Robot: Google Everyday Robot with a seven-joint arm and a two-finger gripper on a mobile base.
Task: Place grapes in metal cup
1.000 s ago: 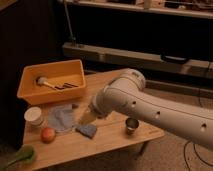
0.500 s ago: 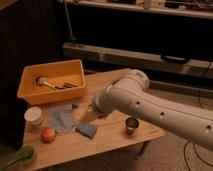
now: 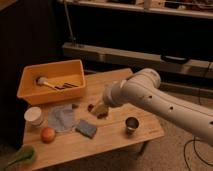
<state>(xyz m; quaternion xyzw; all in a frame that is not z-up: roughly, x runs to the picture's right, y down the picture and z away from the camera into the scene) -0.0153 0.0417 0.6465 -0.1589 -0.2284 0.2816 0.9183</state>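
Beige-tipped gripper sits over the middle of the wooden table, jaws spread wide with nothing between them. The grapes lie on the wood at 9 o'clock from it, and I cannot tell whether a finger brushes them. That little dark bumpy cluster should be light and soft. It will squash or shed a berry under a hard pinch, and its rounded skins could slip, so the best hold looks like a gentle close from above across the widest part of the bunch, not on a single berry at the edge. Moving outward, a blue sponge lies at 7 o'clock, a grey-blue cloth at 8 o'clock, and the metal cup stands upright at 4 o'clock, well apart, its dark mouth free. Further off at 10 o'clock is the yellow bin. A white paper cup and an orange-red fruit sit out toward the 8 o'clock edge. Against a second ago, the arm's fat white shell has swung toward 3 o'clock and the tip has clearly moved too, toward 2 o'clock. The grapes, cup and everything else have stayed put, and the jaws are as wide as they were.
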